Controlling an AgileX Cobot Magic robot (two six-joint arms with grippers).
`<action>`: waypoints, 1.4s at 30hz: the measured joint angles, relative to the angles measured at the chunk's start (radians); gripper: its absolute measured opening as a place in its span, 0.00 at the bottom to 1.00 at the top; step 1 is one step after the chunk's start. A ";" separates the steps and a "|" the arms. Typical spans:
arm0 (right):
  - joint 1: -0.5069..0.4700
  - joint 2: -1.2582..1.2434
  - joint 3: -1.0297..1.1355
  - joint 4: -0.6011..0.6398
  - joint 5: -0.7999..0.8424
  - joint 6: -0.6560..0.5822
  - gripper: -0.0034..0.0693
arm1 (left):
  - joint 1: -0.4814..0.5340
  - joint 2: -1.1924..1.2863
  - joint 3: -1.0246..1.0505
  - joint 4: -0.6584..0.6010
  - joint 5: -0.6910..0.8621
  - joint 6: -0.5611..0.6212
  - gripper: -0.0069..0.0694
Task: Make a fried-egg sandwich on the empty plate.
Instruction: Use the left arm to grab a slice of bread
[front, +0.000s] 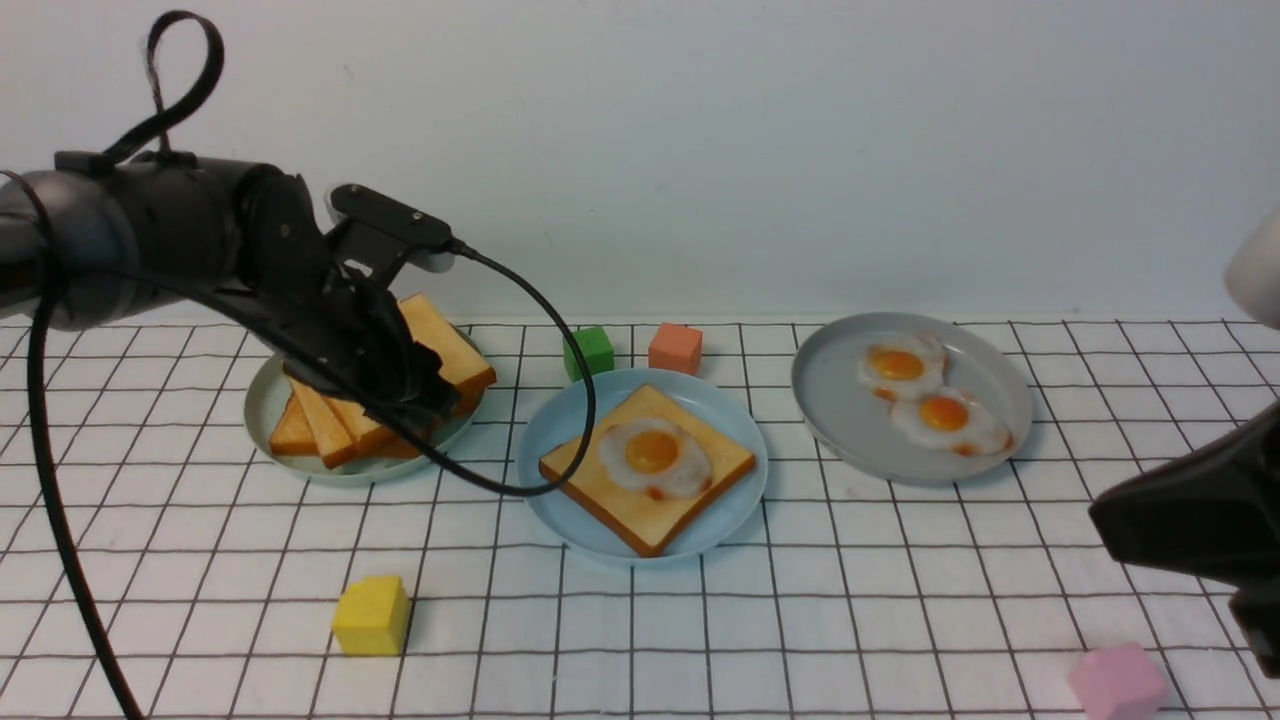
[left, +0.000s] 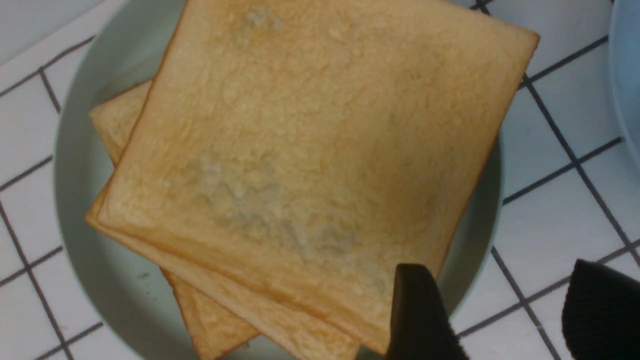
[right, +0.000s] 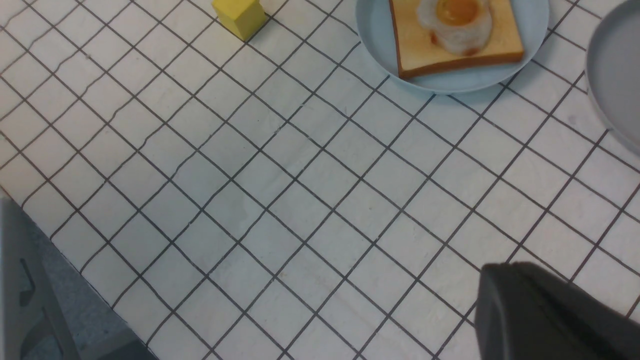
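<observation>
The light blue plate (front: 735, 500) sits mid-table with one toast slice (front: 600, 490) on it and a fried egg (front: 655, 455) on top. The same plate (right: 380, 40) shows in the right wrist view. A pile of plain toast (front: 450, 350) lies on the pale grey-green plate (front: 262, 400). My left gripper (front: 420, 385) hovers over that pile, open. In the left wrist view, the left gripper (left: 500, 280) has one finger (left: 415, 310) over the top slice's (left: 310, 165) edge. The other finger is over the cloth. My right gripper (right: 487, 275) is shut and empty, low at the right (front: 1100, 510).
A grey plate (front: 830, 400) at the back right holds two fried eggs (front: 895, 365). A green block (front: 588, 352) and an orange block (front: 675, 347) stand behind the blue plate. A yellow block (front: 372, 615) sits front left and a pink block (front: 1115, 680) front right.
</observation>
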 joint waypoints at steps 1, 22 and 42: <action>0.000 0.003 0.000 0.000 0.000 -0.001 0.06 | 0.000 0.008 -0.001 0.000 -0.006 0.012 0.61; 0.001 0.014 0.000 0.029 -0.003 0.000 0.07 | 0.000 0.104 -0.019 0.104 -0.082 0.047 0.21; 0.001 0.005 0.000 0.068 0.004 0.000 0.08 | -0.004 0.001 -0.011 0.121 -0.027 0.048 0.07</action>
